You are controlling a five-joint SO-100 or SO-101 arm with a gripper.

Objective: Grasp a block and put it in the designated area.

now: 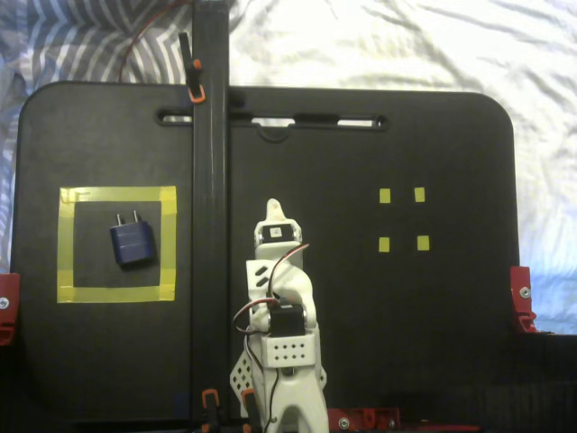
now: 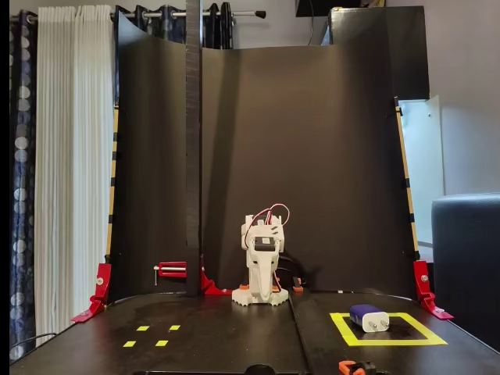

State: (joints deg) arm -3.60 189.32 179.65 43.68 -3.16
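In a fixed view from above, the block lies flat inside the designated area, on bare black board clear of the yellow tape. Its long axis runs nearly up and down the picture, slightly tilted, with the two silver prongs pointing to the top edge. The arm sits folded at the bottom centre of the worktop, well apart from the block; its end effector points up the picture, and I cannot tell whether it is open or closed.

In a fixed view from the front, the block rests inside the designated area at lower right, prongs facing the camera. The end effector hangs down, its state unclear.
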